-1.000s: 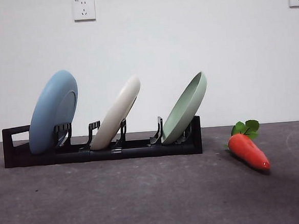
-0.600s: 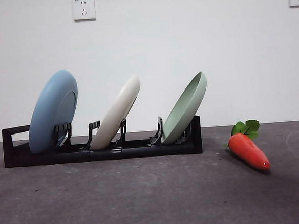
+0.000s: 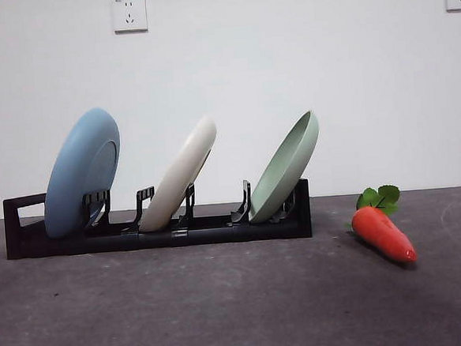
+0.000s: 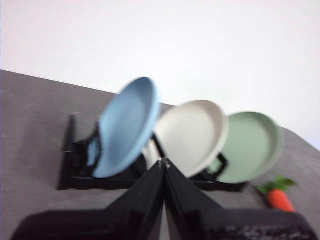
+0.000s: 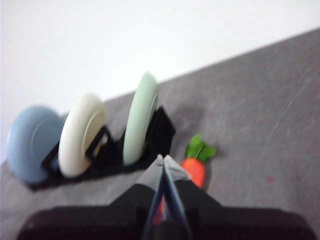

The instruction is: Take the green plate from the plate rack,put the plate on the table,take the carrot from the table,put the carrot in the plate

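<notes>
open table (image 3: 224, 308) before plate rack (image 3: 156, 234), carrot (image 3: 383, 233) aside

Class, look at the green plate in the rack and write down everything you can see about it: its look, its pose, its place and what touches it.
The wide, shallow, round, matte sage-green plate has a raised rim and looks like plastic or ceramic. It stands on edge, leaning, in the end slot of the long black plastic slotted plate rack, the end nearest the small glossy orange toy carrot. Only the rack's dividers touch it. The cream-white plate is its neighbour, set apart. No claw holds it.
</notes>
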{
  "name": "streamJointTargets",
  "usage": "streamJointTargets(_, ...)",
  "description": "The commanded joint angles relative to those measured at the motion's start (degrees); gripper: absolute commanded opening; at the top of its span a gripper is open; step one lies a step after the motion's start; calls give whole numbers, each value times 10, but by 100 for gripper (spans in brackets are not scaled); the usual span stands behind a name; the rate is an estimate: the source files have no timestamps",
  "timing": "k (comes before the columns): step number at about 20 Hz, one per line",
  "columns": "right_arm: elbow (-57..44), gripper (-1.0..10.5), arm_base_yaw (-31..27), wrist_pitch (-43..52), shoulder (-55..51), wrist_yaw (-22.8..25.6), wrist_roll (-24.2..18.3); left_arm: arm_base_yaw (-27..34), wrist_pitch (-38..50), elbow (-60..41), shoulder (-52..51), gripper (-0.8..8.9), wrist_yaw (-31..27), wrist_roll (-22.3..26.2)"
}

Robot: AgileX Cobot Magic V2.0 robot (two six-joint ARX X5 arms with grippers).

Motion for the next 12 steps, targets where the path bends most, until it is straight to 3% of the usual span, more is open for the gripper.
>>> streamJointTargets(1,66,-11,2,-56,47,-31,-52,1,-37,49,29,-6,40,24)
streamJointTargets(12,317,-11,10,-359,238,-112,-203,1,-228,212,156,-7,182,148)
